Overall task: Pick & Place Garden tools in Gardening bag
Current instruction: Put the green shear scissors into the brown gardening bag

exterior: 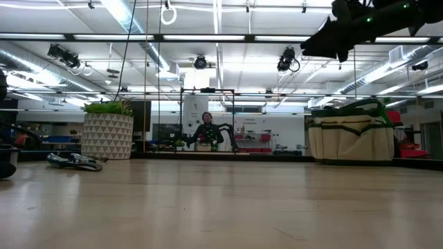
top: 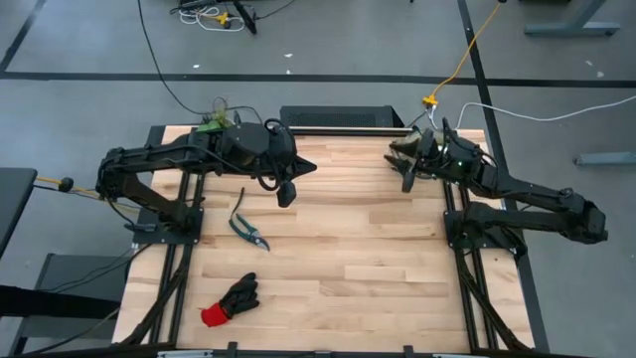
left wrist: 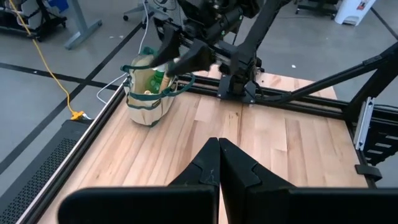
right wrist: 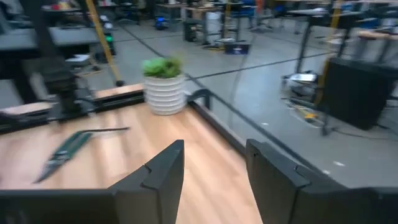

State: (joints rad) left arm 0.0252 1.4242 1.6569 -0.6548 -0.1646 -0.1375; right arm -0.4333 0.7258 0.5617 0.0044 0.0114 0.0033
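The beige gardening bag point(left wrist: 148, 96) with green trim stands at the table's far right, also in the low view point(exterior: 349, 135); something green shows inside it. The pruning shears point(top: 247, 228) lie flat on the table left of centre, also in the right wrist view point(right wrist: 67, 149). The black glove with a red cuff point(top: 230, 299) lies near the front left. My left gripper point(left wrist: 219, 163) is shut and empty above the table's far middle point(top: 286, 191). My right gripper point(right wrist: 214, 163) is open and empty, above and beside the bag point(top: 408, 175). A wooden handle shows inside the bag.
The leafy plant in a white pot point(right wrist: 165, 92) stands at the far left corner, mostly under my left arm in the high view point(top: 212, 121). Bare wood lies between the shears and the bag. A person shows far off in the room point(exterior: 206, 130).
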